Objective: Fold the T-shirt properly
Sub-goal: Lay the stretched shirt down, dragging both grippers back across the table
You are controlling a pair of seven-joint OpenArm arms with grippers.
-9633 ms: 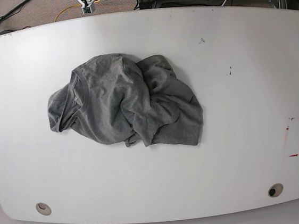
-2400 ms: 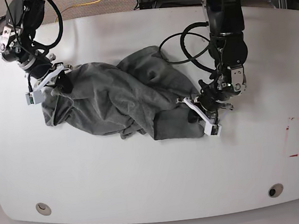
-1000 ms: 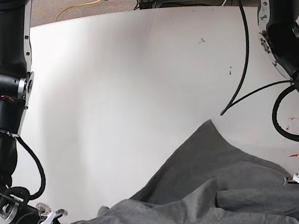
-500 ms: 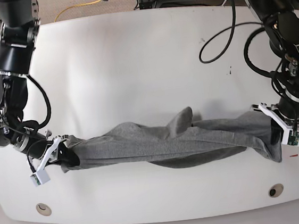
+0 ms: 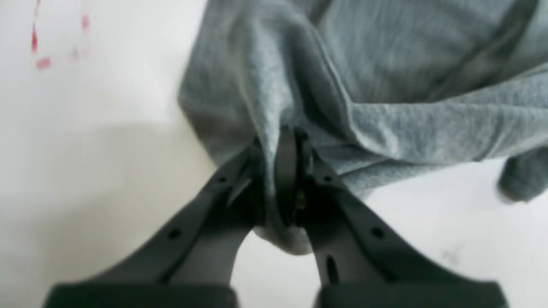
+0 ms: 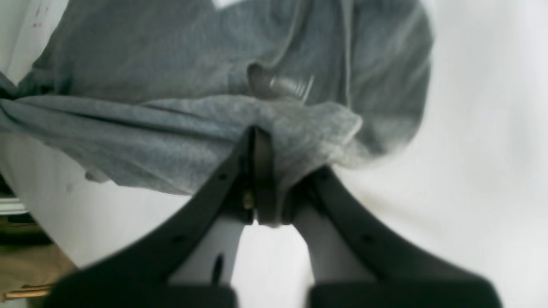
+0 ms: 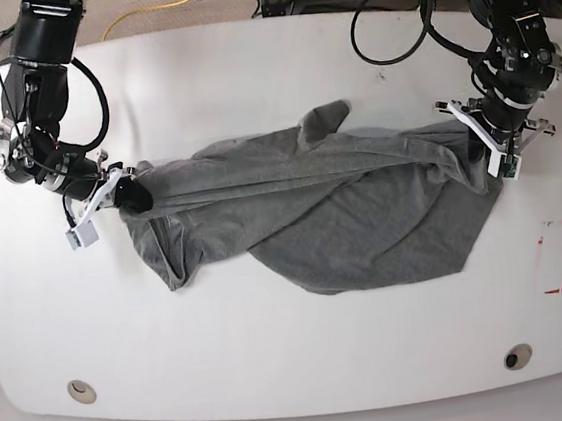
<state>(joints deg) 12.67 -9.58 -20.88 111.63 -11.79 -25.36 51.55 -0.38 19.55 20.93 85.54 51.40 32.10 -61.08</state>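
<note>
The T-shirt [image 7: 311, 207] is lying across the middle of the white table [image 7: 276, 352], stretched between the two arms and twisted, with one sleeve poking up at the far edge. The left gripper [image 7: 491, 148] is clenching a bunch of fabric at one end; the right gripper [image 7: 124, 195] is clenching the other end. In the wrist views the cloth is wedged between closed jaws. To spread it well, both grips should be holding firm while the arms are pulling apart evenly and low, so the twist is unwinding without slipping.

T-shirt [image 7: 341, 209]: 1 | table [image 7: 247, 73]: 1 | table grommets [image 7: 81, 392]: 2 | red tape marks [image 7: 557, 257]: seemingly 1
</note>
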